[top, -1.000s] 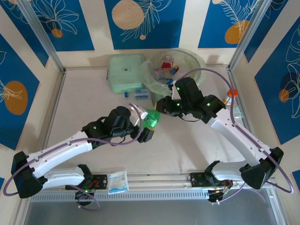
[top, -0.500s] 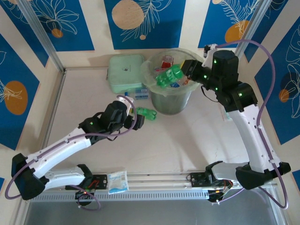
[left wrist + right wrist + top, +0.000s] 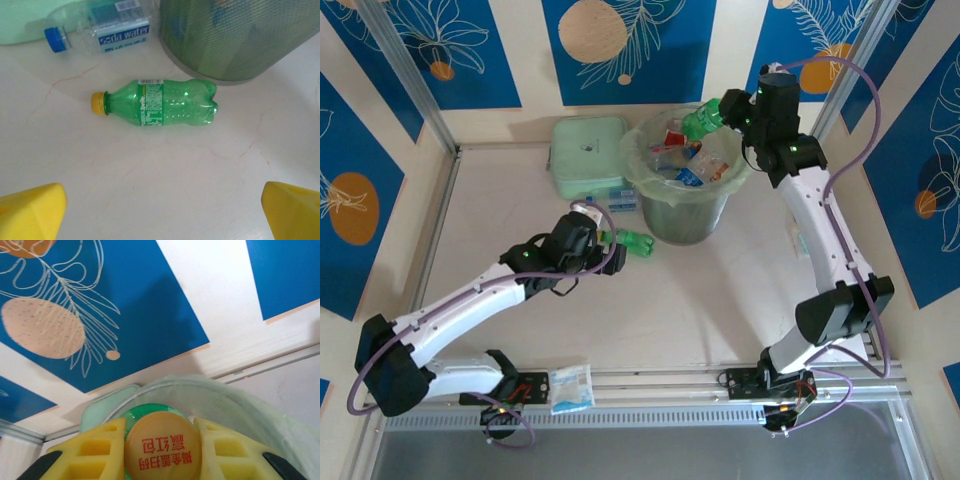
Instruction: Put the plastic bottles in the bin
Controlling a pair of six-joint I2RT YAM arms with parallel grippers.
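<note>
Cream walls (image 3: 527, 50) with blue panels (image 3: 680, 80), orange circles (image 3: 350, 205), white leaf outlines (image 3: 642, 45). Aluminium corner posts (image 3: 405, 75). Pale veined tabletop (image 3: 720, 290), metal rail (image 3: 660, 381) along near edge. Even light.

Shiny see-through green plastic on the green bottle (image 3: 170, 107), with a smooth yellow cap (image 3: 99, 102); clear crinkly plastic on the clear bottle (image 3: 95, 35). Same glossy green plastic on the other green bottle (image 3: 701, 119), with a matt yellow ridged cap (image 3: 162, 445). Grey metal mesh on the bin (image 3: 235, 45), thin shiny film for its liner (image 3: 280, 435), and a smooth, stone-like table (image 3: 150, 190).
</note>
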